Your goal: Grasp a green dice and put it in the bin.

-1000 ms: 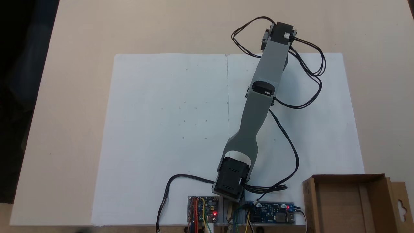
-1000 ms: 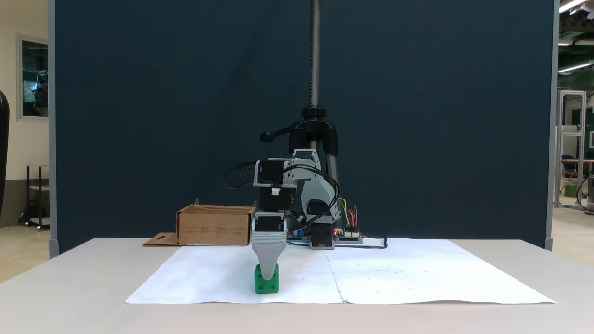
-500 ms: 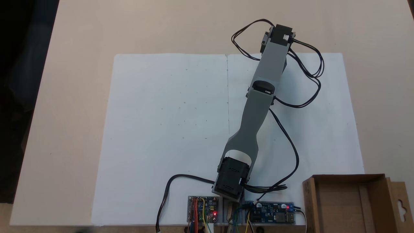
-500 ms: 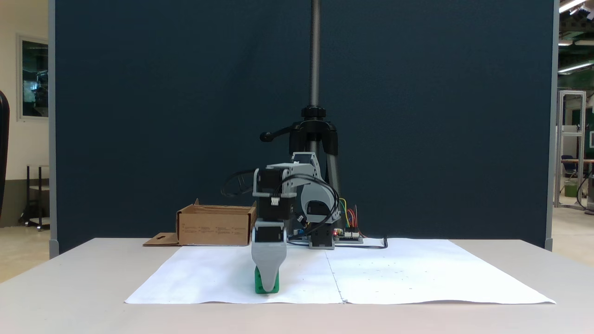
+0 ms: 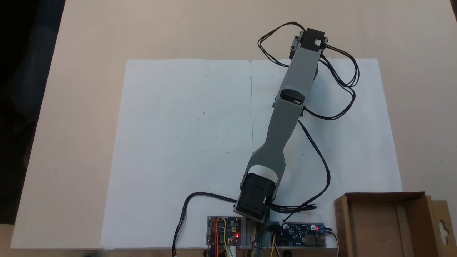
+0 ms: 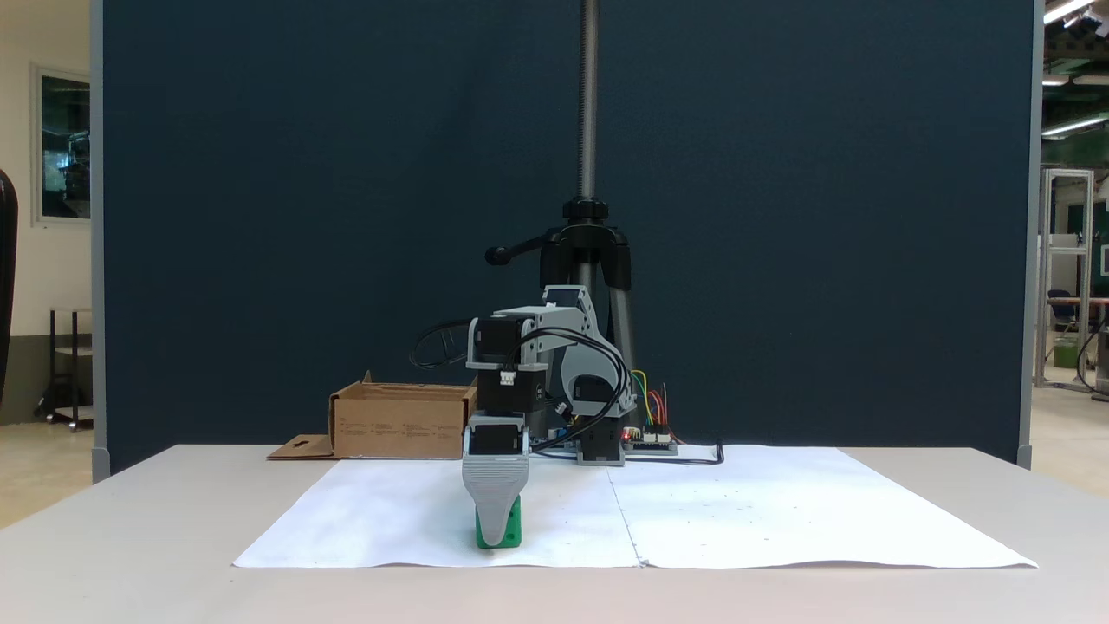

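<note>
The green dice (image 6: pixel 512 530) sits on the white paper sheet (image 6: pixel 390 520) near the sheet's front edge, low on the bench (image 6: pixel 130 537), a spot the outstretched arm can just reach. In that fixed view the end effector (image 6: pixel 494 539) stands directly in front of the cube, its grey jaw tapering down to the paper and hiding most of the green; a strip of the dice shows at the jaw's 3 o'clock side. Only one jaw is visible (the other would lie behind it), so I cannot tell whether the tool is wide, narrow or already clamped on the cube.

The bin (image 5: pixel 385 225) waits at about 5 o'clock in the downward-looking fixed view, just beside the arm's base and the circuit boards (image 5: pixel 224 230), probably so the carry is a short swing back.

The arm (image 5: pixel 285 117) stretches from its base at 6 o'clock up toward 1 o'clock, nearly straight, wrist bent steeply down. I judge this the grasping step.
</note>
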You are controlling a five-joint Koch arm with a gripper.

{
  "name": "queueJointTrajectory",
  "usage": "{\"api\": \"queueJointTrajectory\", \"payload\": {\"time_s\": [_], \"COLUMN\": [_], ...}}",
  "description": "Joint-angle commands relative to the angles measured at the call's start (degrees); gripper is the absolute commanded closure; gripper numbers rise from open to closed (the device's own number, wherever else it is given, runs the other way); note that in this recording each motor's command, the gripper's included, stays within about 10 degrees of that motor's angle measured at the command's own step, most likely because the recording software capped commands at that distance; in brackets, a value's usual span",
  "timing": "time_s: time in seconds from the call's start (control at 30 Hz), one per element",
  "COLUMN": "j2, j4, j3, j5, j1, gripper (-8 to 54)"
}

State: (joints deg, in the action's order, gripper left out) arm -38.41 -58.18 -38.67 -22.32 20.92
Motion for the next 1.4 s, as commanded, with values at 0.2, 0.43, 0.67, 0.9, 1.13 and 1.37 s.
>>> {"api": "queueJointTrajectory", "payload": {"time_s": [0.2,0.43,0.67,0.9,1.13,1.37], "j2": [-0.7,-0.53,-1.14,-11.51,-24.43,-35.86], "j4": [3.69,4.92,6.59,3.6,0.18,-0.18], "j3": [2.46,2.37,2.46,2.37,-1.23,-8.53], "j5": [-6.5,-6.5,-6.33,1.32,11.07,15.73], "j1": [1.05,1.41,1.85,5.27,9.93,19.16], "gripper": [17.0,33.4,33.4,33.4,33.4,33.4]}}
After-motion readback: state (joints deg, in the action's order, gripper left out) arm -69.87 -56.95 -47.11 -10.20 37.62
